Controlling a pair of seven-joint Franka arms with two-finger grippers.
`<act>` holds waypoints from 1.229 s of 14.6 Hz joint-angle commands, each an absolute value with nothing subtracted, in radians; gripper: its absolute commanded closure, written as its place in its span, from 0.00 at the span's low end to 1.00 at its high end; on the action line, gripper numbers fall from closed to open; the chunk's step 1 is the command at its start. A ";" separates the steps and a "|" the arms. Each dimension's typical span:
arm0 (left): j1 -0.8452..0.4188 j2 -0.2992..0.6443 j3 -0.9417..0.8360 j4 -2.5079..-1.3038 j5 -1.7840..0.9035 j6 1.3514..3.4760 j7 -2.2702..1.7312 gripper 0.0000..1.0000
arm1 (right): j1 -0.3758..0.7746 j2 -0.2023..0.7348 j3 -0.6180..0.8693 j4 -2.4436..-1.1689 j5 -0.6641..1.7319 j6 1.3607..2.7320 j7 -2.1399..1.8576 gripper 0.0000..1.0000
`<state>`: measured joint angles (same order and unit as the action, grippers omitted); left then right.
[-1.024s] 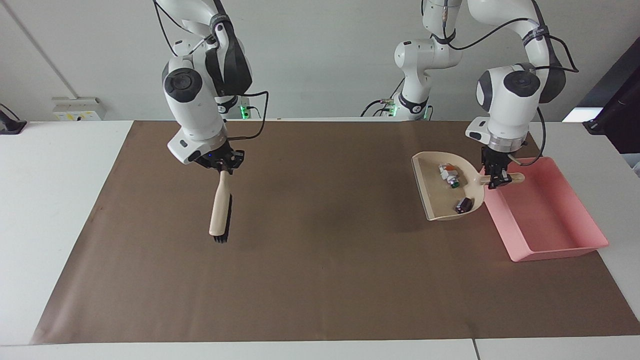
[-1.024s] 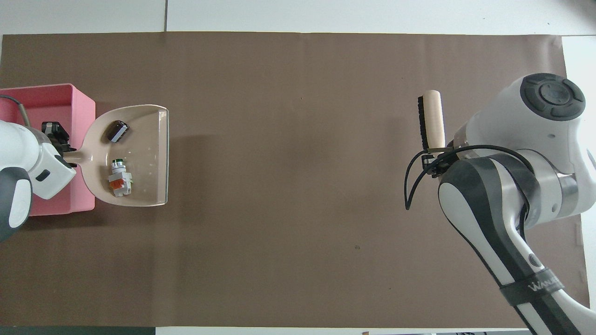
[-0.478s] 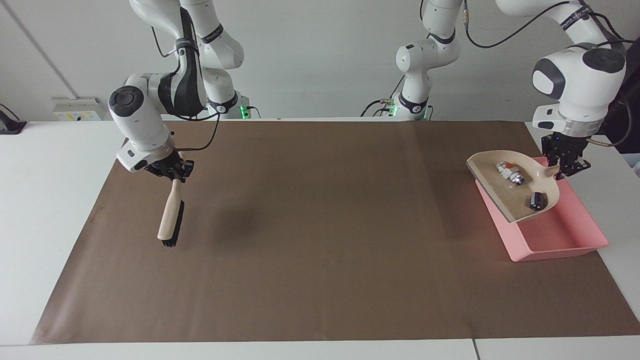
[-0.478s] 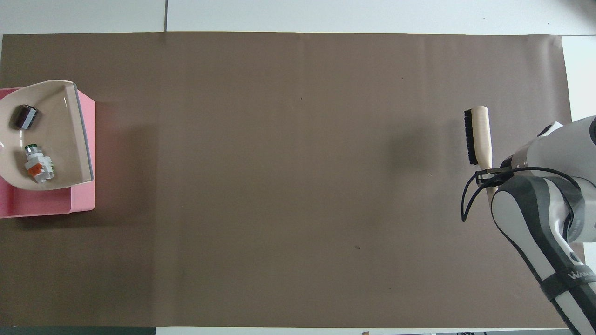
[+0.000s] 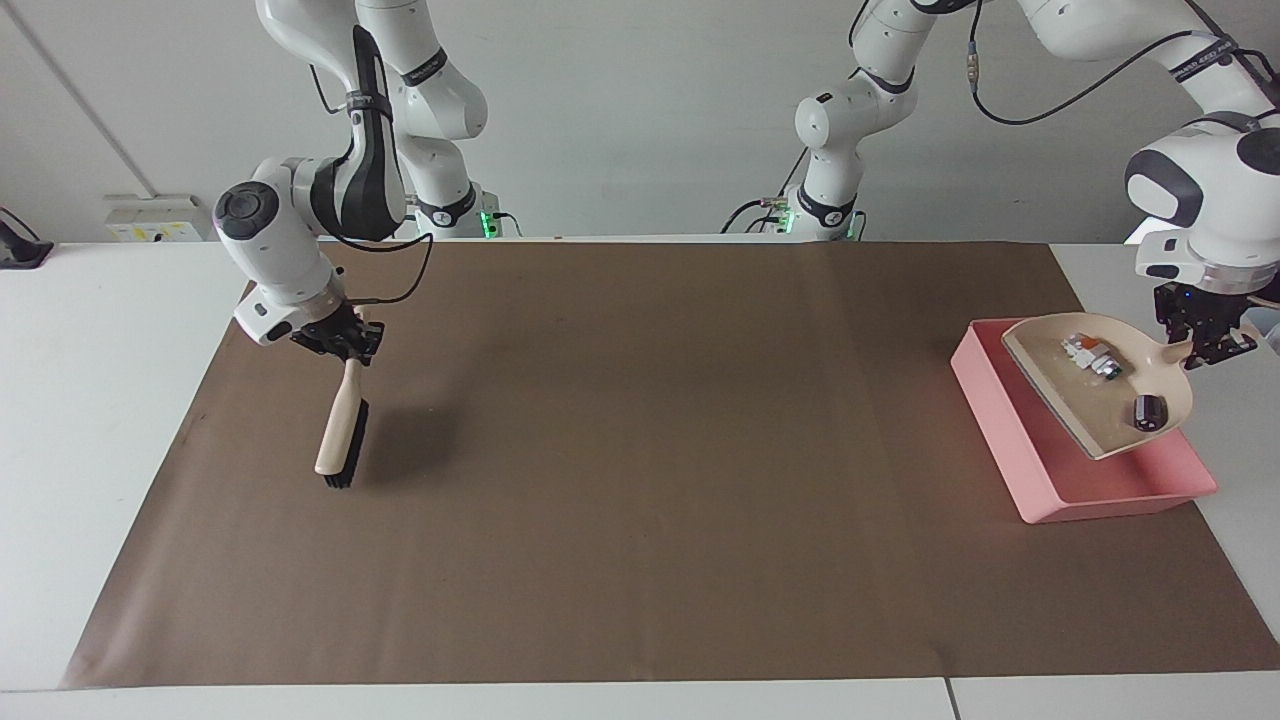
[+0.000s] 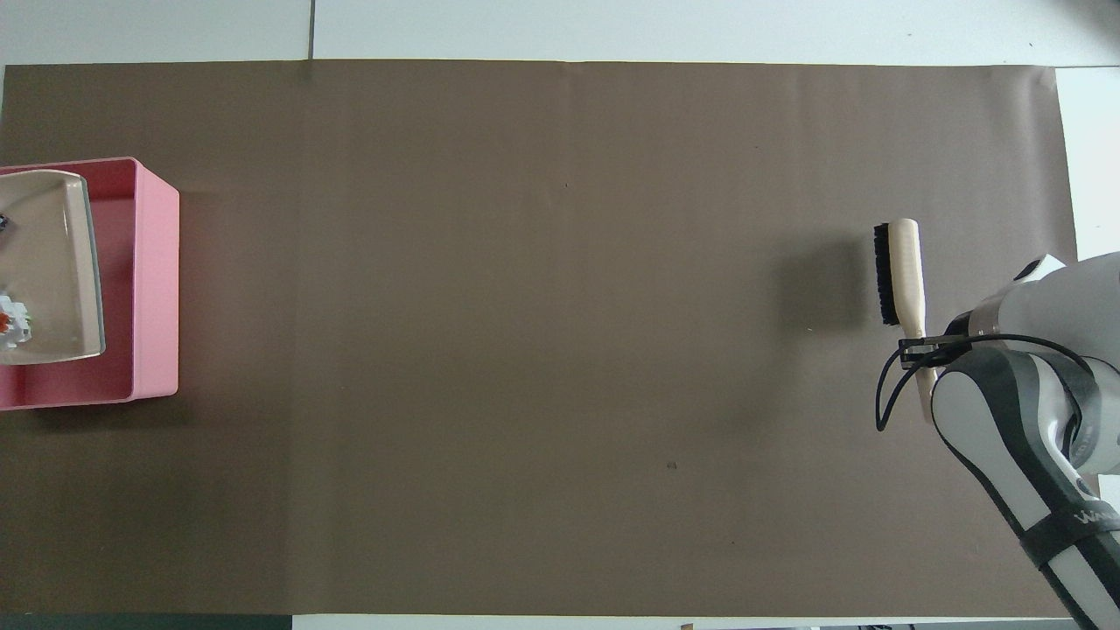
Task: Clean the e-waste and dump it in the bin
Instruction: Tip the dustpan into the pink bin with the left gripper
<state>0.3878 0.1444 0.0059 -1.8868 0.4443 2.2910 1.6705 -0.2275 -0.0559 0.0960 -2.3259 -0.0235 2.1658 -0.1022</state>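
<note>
My left gripper is shut on the handle of the beige dustpan, holding it up over the pink bin at the left arm's end of the table. The e-waste lies in the pan: a white piece with an orange spot and a dark cylinder. In the overhead view the dustpan covers part of the bin, and only parts of the two pieces show at the frame's edge. My right gripper is shut on the handle of a brush that hangs bristle-end down.
Brown paper covers the table between the two arms. The brush hangs close over the paper at the right arm's end; I cannot tell whether its tip touches. White table borders the paper on all sides.
The left gripper carried the dustpan with both pieces from beside the bin to over it. The right gripper swung the brush toward the right arm's end of the table and lower.
</note>
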 commanded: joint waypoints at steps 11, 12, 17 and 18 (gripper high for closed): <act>0.331 0.123 0.003 -1.939 1.110 2.292 1.323 1.00 | -0.249 -0.077 0.110 -2.407 0.000 2.263 -0.153 0.40; 0.325 0.121 0.003 -1.939 1.129 2.283 1.315 1.00 | -0.247 -0.078 0.110 -2.407 0.000 2.263 -0.155 0.21; 0.290 0.071 0.002 -1.943 1.244 2.212 1.318 1.00 | -0.209 -0.081 0.120 -2.294 -0.002 2.199 -0.143 0.01; 0.266 0.060 0.003 -1.960 1.279 2.183 1.315 1.00 | -0.198 -0.081 0.120 -2.243 -0.003 2.172 -0.143 0.01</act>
